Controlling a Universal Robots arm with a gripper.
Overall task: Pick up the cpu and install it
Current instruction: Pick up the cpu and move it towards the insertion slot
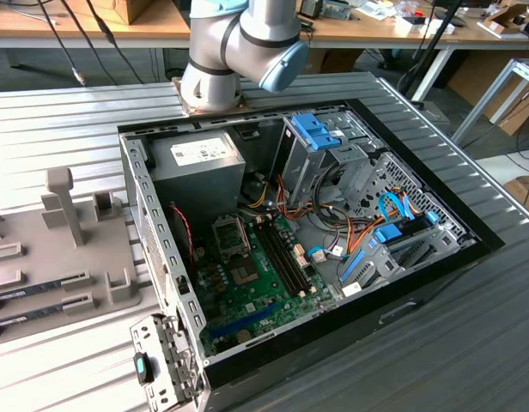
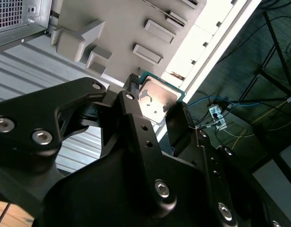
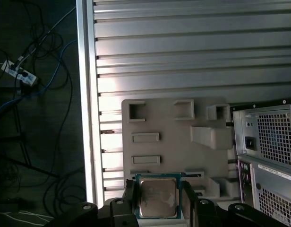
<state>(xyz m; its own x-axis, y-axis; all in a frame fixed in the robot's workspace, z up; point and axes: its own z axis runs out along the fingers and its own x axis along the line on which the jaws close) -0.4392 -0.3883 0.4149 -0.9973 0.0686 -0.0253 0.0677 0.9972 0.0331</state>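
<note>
Black two-finger gripper (image 3: 158, 204) is clamped on the small square cpu with silvery top and green edge (image 3: 157, 197), above the flat grey parts tray (image 3: 174, 130).
Its fingers press on two opposite edges of the chip. The open black computer case (image 1: 273, 362) stands just beside the tray. The square metal-framed socket (image 1: 230, 233) inside it lies well apart from the tray, near the grey power supply box (image 1: 200, 163), with free room above.

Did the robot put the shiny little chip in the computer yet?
Not yet. Done: the small square silvery cpu with a green edge is picked up. In hand: the black pincer is shut on it, above the grey plastic holder plate. Left: the square metal socket on the green circuit board in the open computer case looks empty.
</note>
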